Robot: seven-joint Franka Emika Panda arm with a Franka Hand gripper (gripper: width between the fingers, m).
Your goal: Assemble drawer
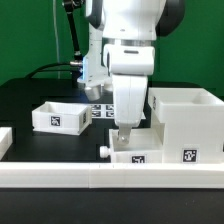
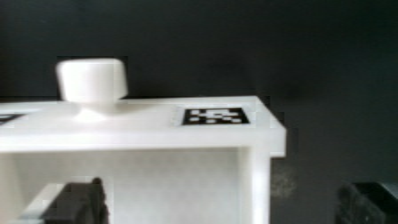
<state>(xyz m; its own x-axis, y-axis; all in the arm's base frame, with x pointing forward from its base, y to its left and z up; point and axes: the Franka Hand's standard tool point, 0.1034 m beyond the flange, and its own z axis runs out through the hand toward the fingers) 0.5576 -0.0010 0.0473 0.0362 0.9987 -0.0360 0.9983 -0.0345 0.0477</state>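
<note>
A white drawer part [image 1: 137, 156] with a round knob [image 1: 104, 150] on its front lies at the near middle of the black table. My gripper [image 1: 124, 138] hangs straight down over it. In the wrist view the part's front panel [image 2: 160, 160] carries the knob [image 2: 91, 85] and a marker tag [image 2: 215, 115]. My gripper [image 2: 217, 205] is open. One dark finger [image 2: 71, 203] shows over the part's open inside and the other finger [image 2: 366, 202] stands clear of its side edge, over the black table. Nothing is gripped.
A small open white box [image 1: 57, 116] sits at the exterior view's left. A larger white box [image 1: 186, 124] stands at the right, close to the part. The marker board [image 1: 99, 111] lies behind the arm. A white ledge [image 1: 100, 180] runs along the front.
</note>
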